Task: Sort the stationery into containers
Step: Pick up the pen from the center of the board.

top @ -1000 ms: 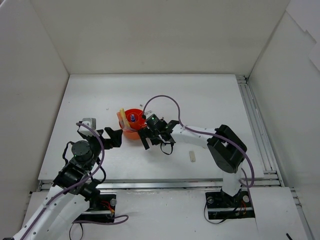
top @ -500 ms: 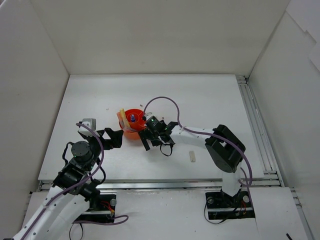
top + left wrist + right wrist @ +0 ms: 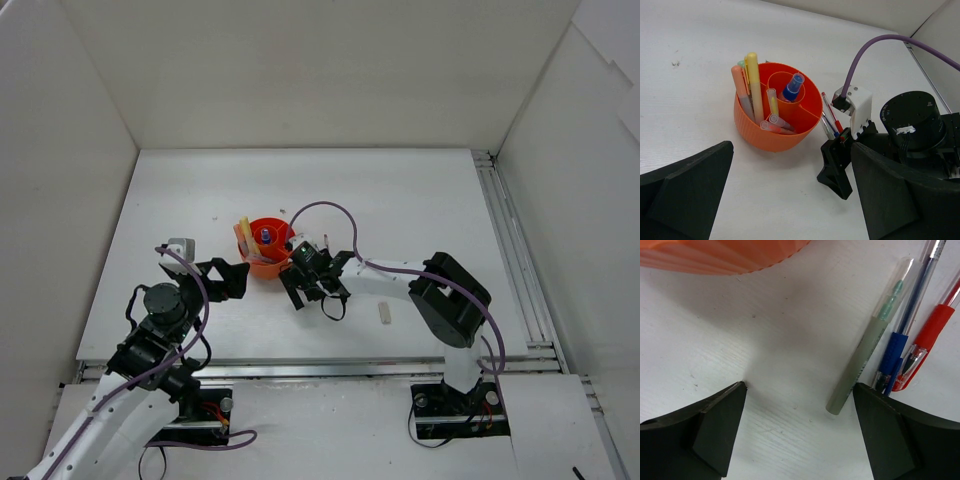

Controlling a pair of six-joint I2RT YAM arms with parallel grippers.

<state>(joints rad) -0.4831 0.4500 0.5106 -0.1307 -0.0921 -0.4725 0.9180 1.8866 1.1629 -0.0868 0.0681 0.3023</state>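
The orange-red bowl [image 3: 264, 246] holds yellow, orange and green markers [image 3: 753, 85] in its outer compartments and a blue-white marker [image 3: 792, 88] in the centre one. Just right of it a grey pen [image 3: 865, 347], a blue pen [image 3: 901, 342] and a red pen [image 3: 929, 335] lie side by side on the table. My right gripper [image 3: 799, 387] is open and low over the table; the grey pen's end lies between its fingers, close to the right one. My left gripper [image 3: 792, 146] stands open on the near side of the bowl, holding nothing.
A beige eraser block [image 3: 384, 313] lies alone on the table near the right arm's base. White walls enclose the table on three sides. The right arm's purple cable [image 3: 875, 47] arches over the pens.
My right gripper has shifted slightly toward the near edge beside the bowl, and its jaws have narrowed a little. The left arm has not moved.
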